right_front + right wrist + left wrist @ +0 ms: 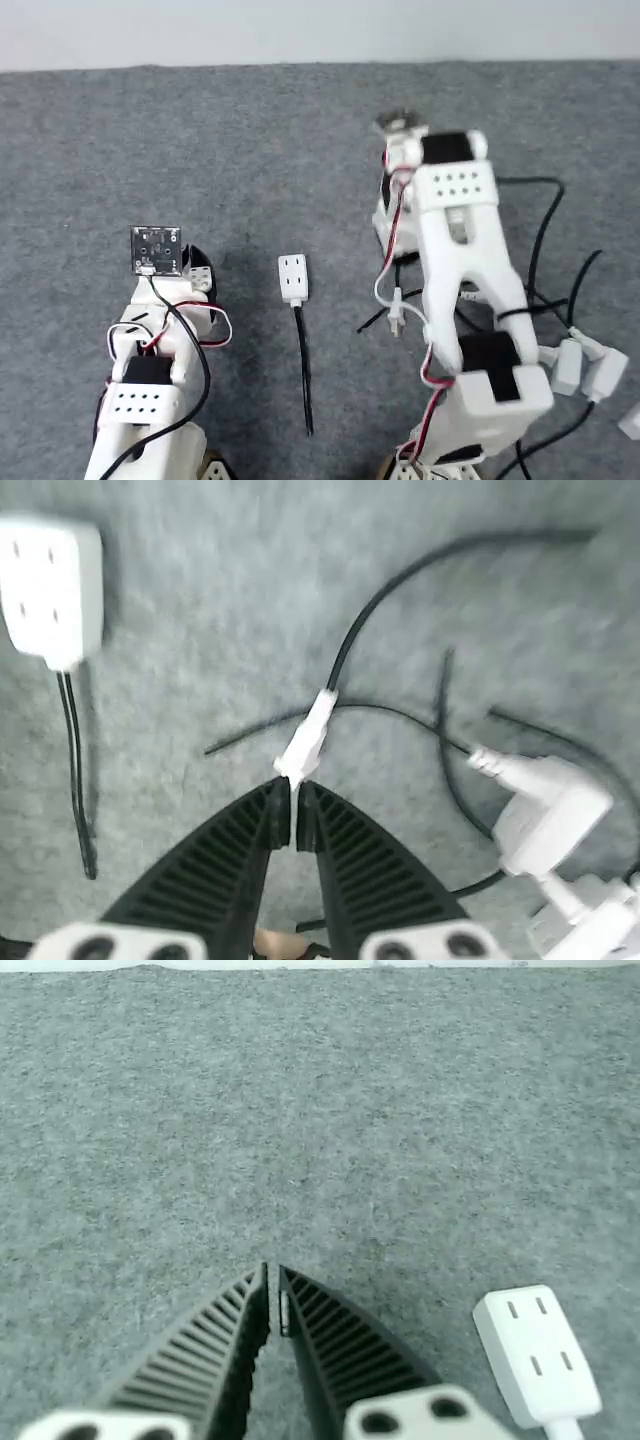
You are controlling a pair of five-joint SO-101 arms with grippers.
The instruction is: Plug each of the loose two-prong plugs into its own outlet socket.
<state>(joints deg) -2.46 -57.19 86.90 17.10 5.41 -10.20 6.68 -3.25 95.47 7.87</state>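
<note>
Right end effector (293,810) above white plug (308,730)

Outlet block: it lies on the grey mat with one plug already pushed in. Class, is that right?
No. The outlet block lies on the grey mat, but no plug is pushed in: the left wrist view shows all its slots empty.
</note>
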